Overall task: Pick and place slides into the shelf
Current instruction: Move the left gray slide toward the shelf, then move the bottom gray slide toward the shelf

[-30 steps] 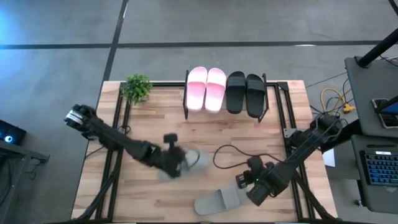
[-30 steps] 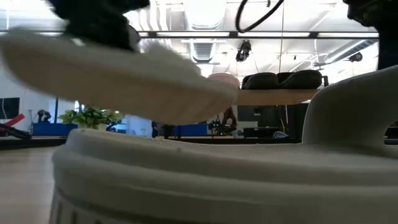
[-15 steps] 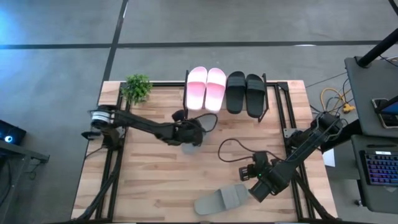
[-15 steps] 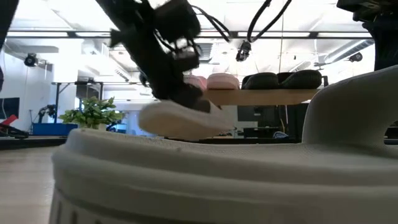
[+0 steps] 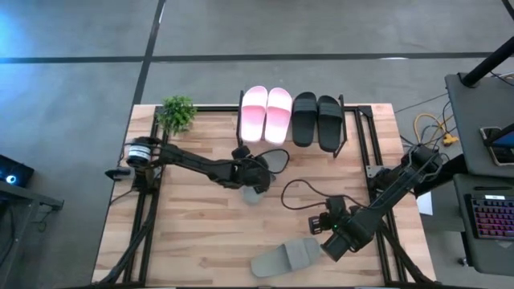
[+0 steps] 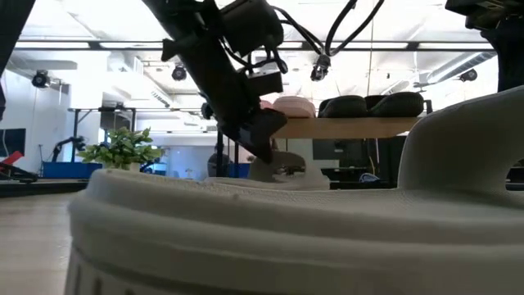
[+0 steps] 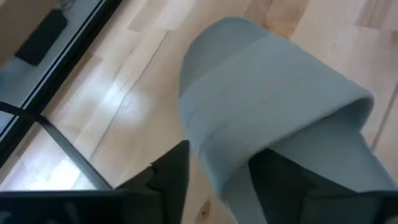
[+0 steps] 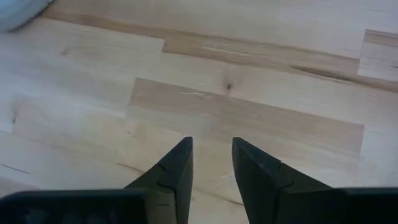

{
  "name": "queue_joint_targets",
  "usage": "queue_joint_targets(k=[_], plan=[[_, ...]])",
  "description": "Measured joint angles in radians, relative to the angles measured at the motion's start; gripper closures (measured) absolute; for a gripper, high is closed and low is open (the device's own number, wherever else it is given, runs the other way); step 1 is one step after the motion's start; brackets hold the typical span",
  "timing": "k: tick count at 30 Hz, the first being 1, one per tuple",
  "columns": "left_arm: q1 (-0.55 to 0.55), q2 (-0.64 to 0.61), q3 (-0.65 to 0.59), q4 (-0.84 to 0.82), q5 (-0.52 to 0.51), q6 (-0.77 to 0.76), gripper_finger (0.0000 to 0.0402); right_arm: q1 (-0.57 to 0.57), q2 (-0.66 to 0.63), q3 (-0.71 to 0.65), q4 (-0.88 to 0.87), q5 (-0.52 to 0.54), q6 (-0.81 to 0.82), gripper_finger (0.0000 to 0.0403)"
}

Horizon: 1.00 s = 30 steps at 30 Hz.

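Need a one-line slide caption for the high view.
Left gripper releases a grey-green slide in front of the shelf.

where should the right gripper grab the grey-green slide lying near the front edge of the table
Best by its wide strap, coming down from above. The grey-green slide lies flat on the table, strap arched above the sole, so one finger could probably slip under it. The right gripper hovers beside it, empty and slightly open.
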Motion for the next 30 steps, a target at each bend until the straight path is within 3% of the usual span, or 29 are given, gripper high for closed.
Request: queue_joint_targets(k=[9, 17, 22, 26, 30], plan=[[-0.016, -0.048, -0.001, -0.149, 0.112, -0.002, 0.0182, 0.000, -0.034, 0.000, 0.001, -0.012, -0.075, 0.0311], [-0.033, -0.093, -0.006, -0.206, 0.143, -0.001, 0.0178, 0.005, -0.075, 0.000, 0.022, -0.070, -0.120, 0.0313], [-0.089, -0.183, -0.054, -0.281, 0.234, 0.027, 0.0178, 0.028, -0.096, 0.000, 0.223, -0.206, -0.266, 0.0316], [-0.145, -0.267, -0.120, -0.233, 0.316, 0.033, 0.0178, 0.047, -0.080, -0.008, 0.382, -0.229, -0.281, 0.0325], [-0.203, -0.340, -0.209, -0.074, 0.418, 0.027, 0.0178, 0.050, -0.035, -0.016, 0.413, -0.227, -0.274, 0.0333]])
